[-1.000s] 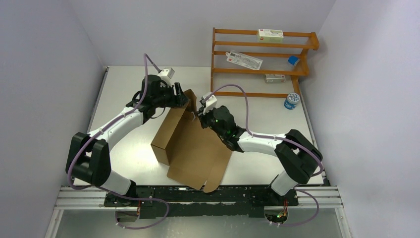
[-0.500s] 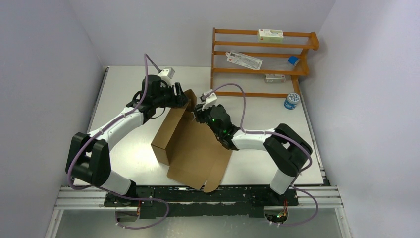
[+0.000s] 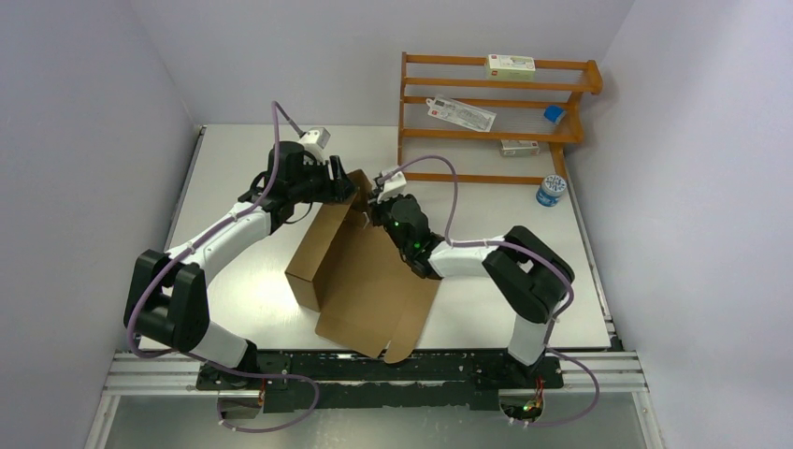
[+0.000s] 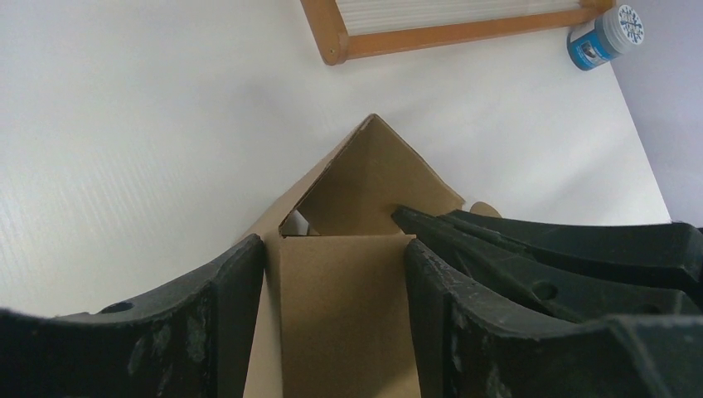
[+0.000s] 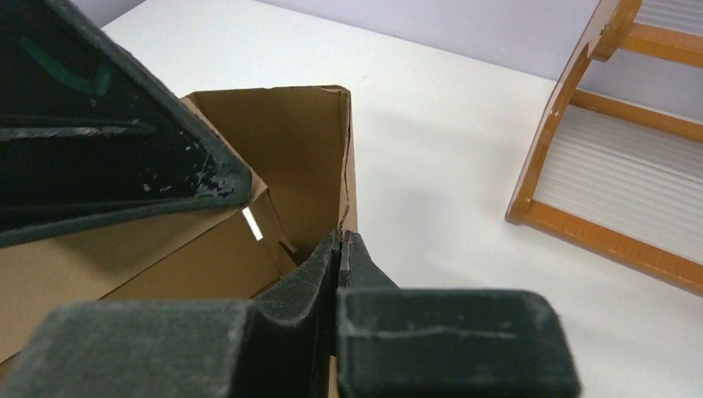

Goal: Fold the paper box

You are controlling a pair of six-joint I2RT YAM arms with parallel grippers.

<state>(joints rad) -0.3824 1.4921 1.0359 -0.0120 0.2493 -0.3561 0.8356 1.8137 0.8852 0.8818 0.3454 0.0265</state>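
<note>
**Far corner in hand: the end flap waits to be turned in**

The paper box (image 3: 374, 281) sits in the middle of the surface (image 3: 234, 159), half formed. Its long left wall stands raised, while the broad panel on the right lies flat and runs toward the near edge. Work is at the far end, close to the wooden rack (image 3: 486, 178).

The left claw (image 4: 336, 249) straddles the far end of the raised wall. One finger lies against each face, so it grips the wall across its width and keeps it upright. Just past its tips a triangular end flap (image 4: 369, 178) stands up, not yet tucked.

The right claw (image 5: 340, 239) is closed, fingers pressed together. Its tips rest at the upright edge of the far end panel (image 5: 290, 149), right at the corner. Whether a sliver of cardboard is caught between them cannot be told; it reads more as a poking tool than a pinch.

By my judgement the step in hand is squaring and closing the far corner, so the task is only partly done. The next move calls for the closed right claw to push the end panel inward against the wall. The left claw must hold firm meanwhile, or the wall will splay and the flap will spring back.
</note>
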